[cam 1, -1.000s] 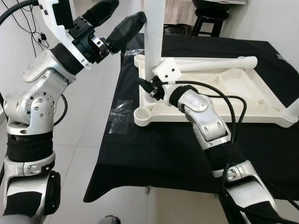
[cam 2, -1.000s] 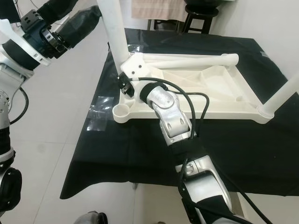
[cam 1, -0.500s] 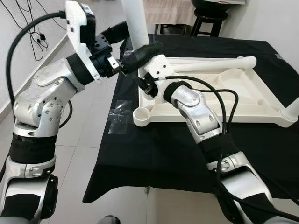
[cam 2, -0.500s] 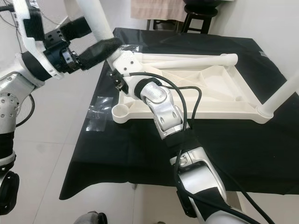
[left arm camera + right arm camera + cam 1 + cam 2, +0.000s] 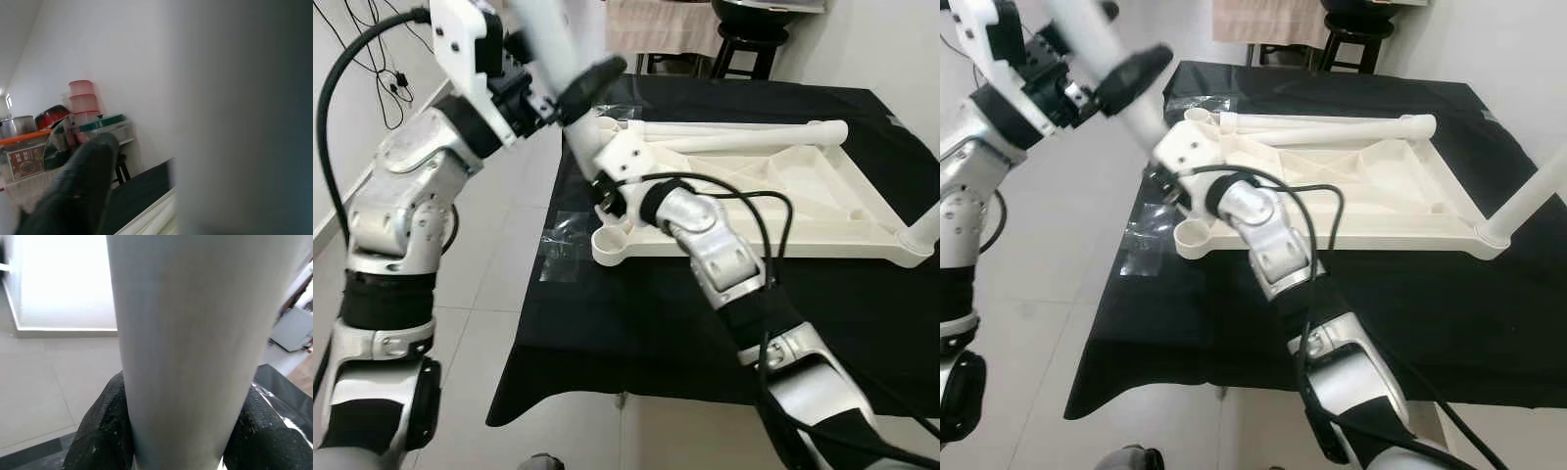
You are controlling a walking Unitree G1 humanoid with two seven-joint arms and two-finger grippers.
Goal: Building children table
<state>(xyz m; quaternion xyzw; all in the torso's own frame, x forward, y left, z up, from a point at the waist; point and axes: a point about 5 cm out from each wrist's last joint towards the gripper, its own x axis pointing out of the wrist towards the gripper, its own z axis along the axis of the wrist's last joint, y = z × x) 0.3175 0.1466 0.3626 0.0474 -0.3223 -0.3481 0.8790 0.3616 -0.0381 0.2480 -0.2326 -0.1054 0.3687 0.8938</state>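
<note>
Up at the near left corner of the white tabletop (image 5: 822, 186), lying upside down on the black counter (image 5: 636, 333), the right gripper clamps the tilted white leg (image 5: 1102, 59) and the left one is open around it: left gripper (image 5: 558, 93) higher, right gripper (image 5: 171, 431) lower.

Smooth white plastic tabletop (image 5: 822, 186) on matt black cloth (image 5: 636, 333).

A table draped in a black cloth (image 5: 636, 333) carries the white upturned tabletop (image 5: 803, 211), which lies flat toward its far left part. A loose white leg (image 5: 744, 132) rests along the tabletop's far edge.
</note>
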